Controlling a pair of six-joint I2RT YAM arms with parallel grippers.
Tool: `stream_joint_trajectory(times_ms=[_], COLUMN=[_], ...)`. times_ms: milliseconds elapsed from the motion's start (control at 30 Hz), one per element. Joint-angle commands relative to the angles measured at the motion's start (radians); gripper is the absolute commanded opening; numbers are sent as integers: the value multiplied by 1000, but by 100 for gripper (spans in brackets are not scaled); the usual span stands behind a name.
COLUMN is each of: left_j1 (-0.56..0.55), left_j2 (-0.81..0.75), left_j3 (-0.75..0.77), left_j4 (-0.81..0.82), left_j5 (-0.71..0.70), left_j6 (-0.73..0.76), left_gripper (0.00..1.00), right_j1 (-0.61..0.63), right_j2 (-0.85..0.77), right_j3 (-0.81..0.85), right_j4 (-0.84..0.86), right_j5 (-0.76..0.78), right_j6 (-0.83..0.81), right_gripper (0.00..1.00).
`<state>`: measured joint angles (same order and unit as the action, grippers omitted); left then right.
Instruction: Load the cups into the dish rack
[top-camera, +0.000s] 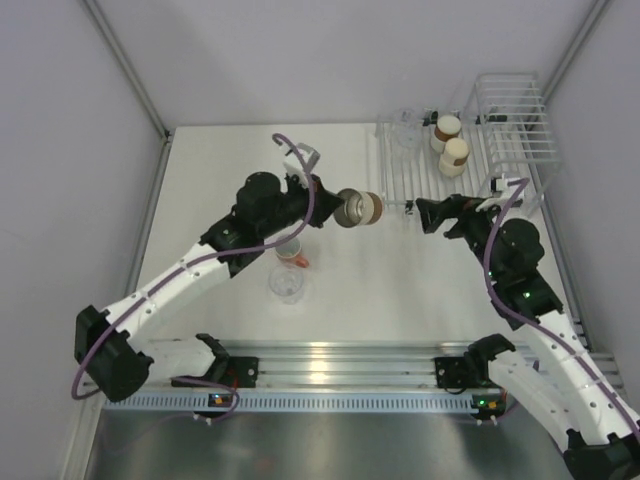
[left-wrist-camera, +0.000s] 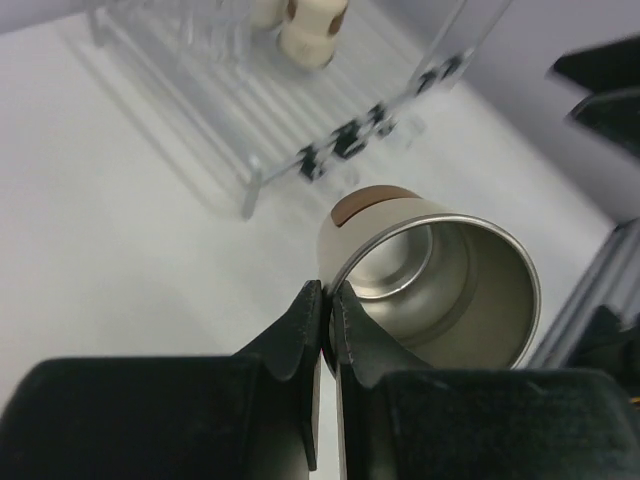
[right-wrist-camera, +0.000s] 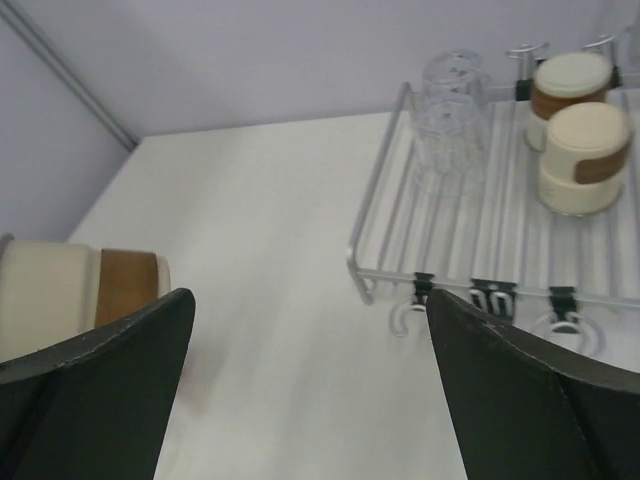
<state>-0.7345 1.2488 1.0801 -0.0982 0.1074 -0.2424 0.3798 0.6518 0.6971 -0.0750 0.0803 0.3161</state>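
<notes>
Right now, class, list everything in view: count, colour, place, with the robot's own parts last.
Table: one, white, beneath everything.
Dish rack: one, white wire, table's far right.
Racked brown cups: two, brown, cream bases up, on the flat bars.
Held brown cup: one, brown, metallic inside, sideways in mid-air.
Racked clear cups: two, clear, beside the brown pair.
Loose clear cup: one, clear, standing on the table.
Orange cup: one, salmon-orange, on the table beside it.
Left gripper: one, black, shut on the held brown cup's rim.
Right gripper: one, black, open, near the rack.
</notes>
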Motion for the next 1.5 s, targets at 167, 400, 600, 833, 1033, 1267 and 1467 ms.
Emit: stream_joint_trajectory(times_ms=[167,400,600,833,1033,1267,1467], left_j1=[201,253,270,267,265,239,205], left_j2=[-95,-28,112,141,152,178,209], left_j3=[-216,-302,-307,-290,-293,-281,-252], left_j4=[698,1098,1423,1463,1463,1462,1462], left_j5=[443,529,541,538,531,515,511], left_j6=[-426,-696,-908,-933,-928,-913,-902], left_gripper=[0,0,0,0,0,0,0], right_j1=[-21,-27,-28,-21,-12,1,44], right_j2=[-11,57,258,457,430,420,460], right_j3=[-177,-298,-349,-305,-286,-246,-194], right_j4=[611,1121,1567,1787,1787,1787,1787], right_j5=[-319,-384,-418,-421,-407,-402,-406], right_j6=[359,649,848,928,920,934,922], right_gripper=[99,99,100,99,100,99,99])
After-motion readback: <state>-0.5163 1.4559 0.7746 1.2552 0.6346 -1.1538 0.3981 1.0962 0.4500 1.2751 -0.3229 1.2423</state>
